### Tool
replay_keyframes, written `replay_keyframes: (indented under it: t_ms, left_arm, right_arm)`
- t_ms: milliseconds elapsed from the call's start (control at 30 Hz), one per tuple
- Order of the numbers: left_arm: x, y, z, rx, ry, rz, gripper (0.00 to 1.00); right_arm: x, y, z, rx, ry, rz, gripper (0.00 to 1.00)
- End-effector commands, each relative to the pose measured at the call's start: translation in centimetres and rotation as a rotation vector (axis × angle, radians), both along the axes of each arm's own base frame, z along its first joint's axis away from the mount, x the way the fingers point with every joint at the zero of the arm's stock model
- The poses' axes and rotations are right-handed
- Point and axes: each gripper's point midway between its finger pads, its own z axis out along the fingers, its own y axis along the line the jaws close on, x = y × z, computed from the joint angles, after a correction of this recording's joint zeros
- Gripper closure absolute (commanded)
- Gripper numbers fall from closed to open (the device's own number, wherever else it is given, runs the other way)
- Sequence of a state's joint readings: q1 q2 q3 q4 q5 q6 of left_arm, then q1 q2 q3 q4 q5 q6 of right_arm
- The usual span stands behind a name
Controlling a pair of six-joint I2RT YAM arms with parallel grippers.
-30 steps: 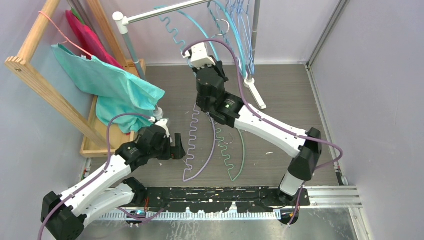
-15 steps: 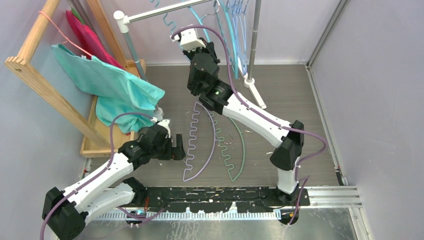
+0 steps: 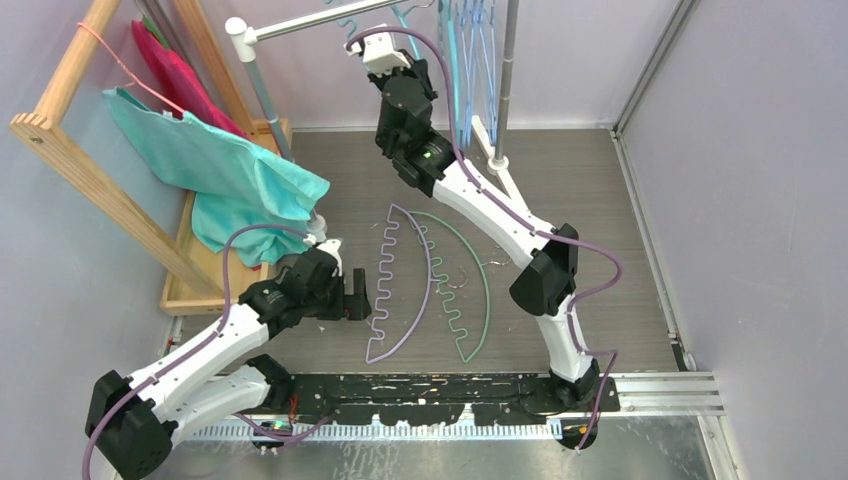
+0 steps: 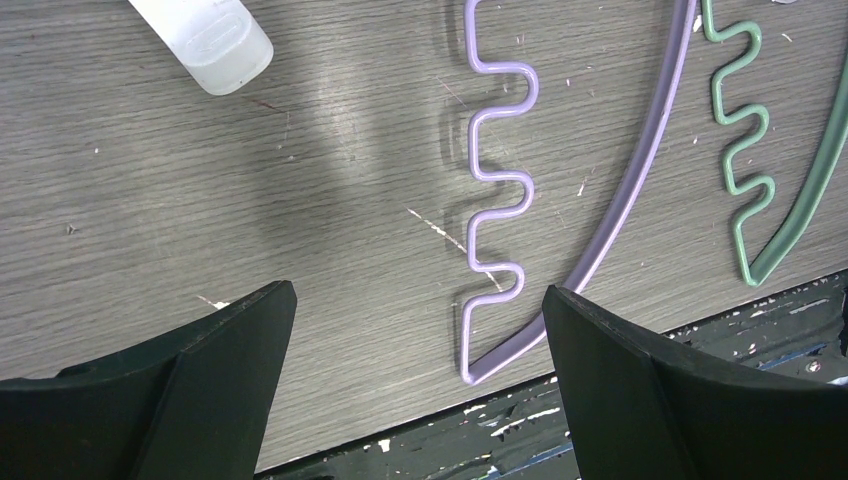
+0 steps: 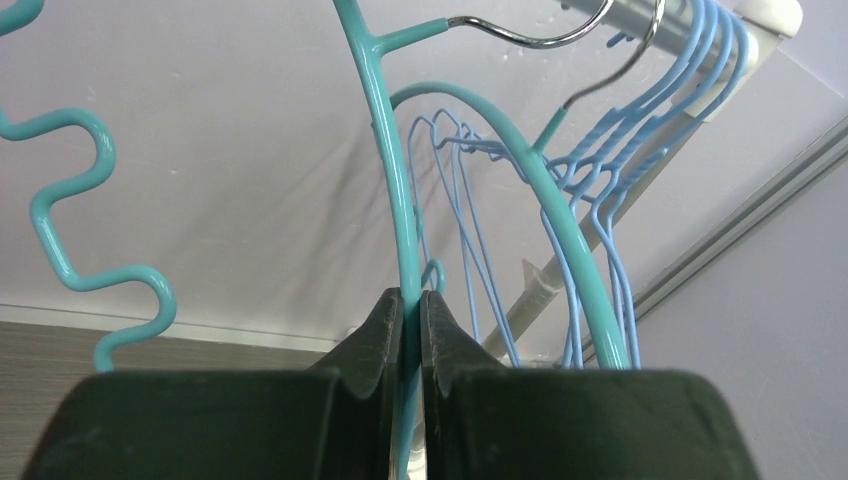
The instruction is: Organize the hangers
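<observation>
The right fingers are clamped on the teal hanger, and I hold its hook up at the rail, beside the light blue hangers hung there. The left fingers stand wide and empty above the desk. I judge two items outstanding: the lavender hanger and the green hanger, both flat on the desk.

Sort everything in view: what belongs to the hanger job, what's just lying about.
Job: teal hanger clamped in the right gripper; light blue hangers on the rail; lavender hanger and green hanger on the table.
Lying about: pink wire hanger, teal cloth, magenta cloth, wooden rack.
</observation>
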State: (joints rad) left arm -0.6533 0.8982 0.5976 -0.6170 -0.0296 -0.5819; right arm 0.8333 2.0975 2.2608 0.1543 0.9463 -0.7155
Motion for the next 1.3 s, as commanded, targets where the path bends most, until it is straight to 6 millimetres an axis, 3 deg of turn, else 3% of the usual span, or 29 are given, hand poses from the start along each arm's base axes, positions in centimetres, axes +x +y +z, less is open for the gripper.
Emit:
replay_keyframes:
  t_ms: [0, 100, 333, 533, 667, 800, 967, 1133, 1267]
  left_arm:
    - [0.9, -0.6, 0.9, -0.026, -0.051, -0.011, 0.02]
    - [1.0, -0.7, 0.9, -0.030, -0.049, -0.008, 0.02]
    - [0.9, -1.0, 0.7, -0.039, -0.035, -0.009, 0.02]
    - [1.0, -0.7, 0.8, -0.032, -0.040, 0.006, 0.02]
    - [1.2, -0.6, 0.7, -0.027, -0.044, 0.017, 0.02]
    - [1.3, -0.5, 0.4, -0.016, -0.036, 0.027, 0.02]
    - [1.4, -0.3, 0.0, -0.007, -0.031, 0.041, 0.02]
    - [1.7, 0.1, -0.7, 0.024, -0.027, 0.063, 0.02]
    - [2.0, 0.0, -1.2, 0.033, -0.019, 0.074, 0.02]
  right_arm:
    - [0.0, -1.4, 2.2, 0.074, -0.057, 0.012, 0.89]
    - [0.4, -2.1, 0.4, 0.064, -0.024, -0.004, 0.84]
    - [-0.6, -4.0, -1.8, 0.082, 0.007, -0.036, 0.57]
    - [-3.3, -6.4, -1.8, 0.133, 0.020, -0.043, 0.27]
    - [-6.5, -8.0, -2.6, 0.160, 0.048, 0.005, 0.12]
    - [-9.9, -8.6, -5.1, 0.181, 0.122, 0.086, 0.06]
    - [-14.5, -8.7, -8.3, 0.206, 0.195, 0.234, 0.06]
    - [-18.5, -8.4, -10.1, 0.256, 0.264, 0.394, 0.06]
    - [-20.9, -7.7, -14.0, 0.267, 0.375, 0.456, 0.10]
